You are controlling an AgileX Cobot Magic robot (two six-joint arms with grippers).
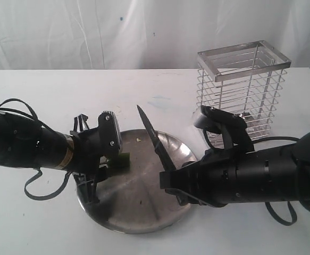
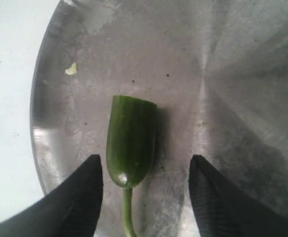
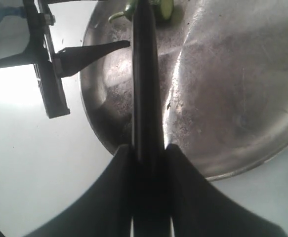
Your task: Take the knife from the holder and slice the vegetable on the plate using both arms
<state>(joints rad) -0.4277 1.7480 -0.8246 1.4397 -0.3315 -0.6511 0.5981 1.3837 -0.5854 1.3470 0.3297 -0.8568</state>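
The green chilli (image 2: 131, 140) lies on the left part of the steel plate (image 1: 144, 212), stem towards my left gripper (image 2: 145, 158). That gripper is open, its fingers (image 2: 79, 197) on either side of the stem end without touching it. The chilli's far end looks cut flat. My right gripper (image 3: 146, 148) is shut on the black knife (image 3: 144, 74) by its handle. The dark blade (image 1: 153, 137) slants up over the plate, pointing towards the chilli's side. My left gripper (image 1: 93, 183) hangs over the plate's left rim, my right gripper (image 1: 170, 179) over its right side.
The wire holder (image 1: 244, 90) stands at the back right on the white table, behind my right arm. A small pale scrap (image 2: 72, 69) lies on the plate near its rim. A white curtain closes off the back.
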